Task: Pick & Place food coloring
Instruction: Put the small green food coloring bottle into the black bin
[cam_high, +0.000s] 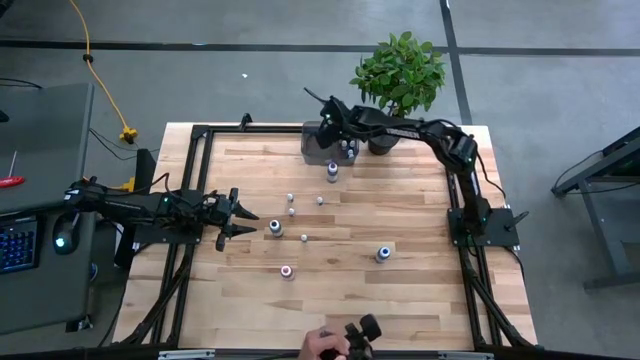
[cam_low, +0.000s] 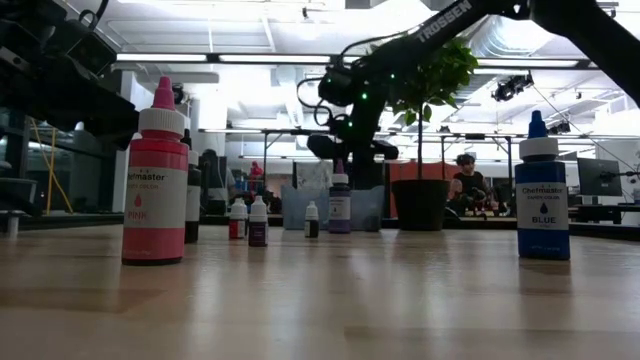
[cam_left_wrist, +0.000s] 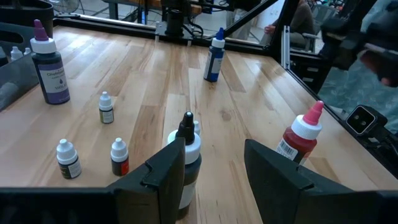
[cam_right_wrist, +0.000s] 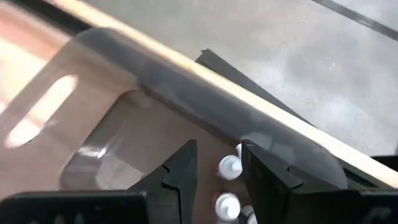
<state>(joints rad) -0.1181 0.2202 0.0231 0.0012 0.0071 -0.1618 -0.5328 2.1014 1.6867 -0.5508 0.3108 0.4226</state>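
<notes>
Food coloring bottles stand upright on the wooden table: a black-tipped bottle (cam_high: 275, 228) (cam_left_wrist: 186, 155), a pink one (cam_high: 287, 270) (cam_low: 155, 180), a blue one (cam_high: 383, 254) (cam_low: 542, 195), a purple one (cam_high: 332, 172) (cam_left_wrist: 51, 68) and several tiny white-capped ones (cam_high: 291, 204). More white-capped bottles (cam_right_wrist: 229, 167) stand in the grey tray (cam_high: 318, 138). My left gripper (cam_high: 248, 222) (cam_left_wrist: 214, 171) is open, just short of the black-tipped bottle. My right gripper (cam_right_wrist: 217, 165) (cam_low: 350, 148) hangs open over the tray, pointing down.
A potted green plant (cam_high: 400, 75) stands at the far edge beside the tray. A person's hand (cam_high: 325, 345) holds a dark device at the near edge, and a person (cam_left_wrist: 367, 56) shows beyond the table's right side. Bare wood lies between the scattered bottles.
</notes>
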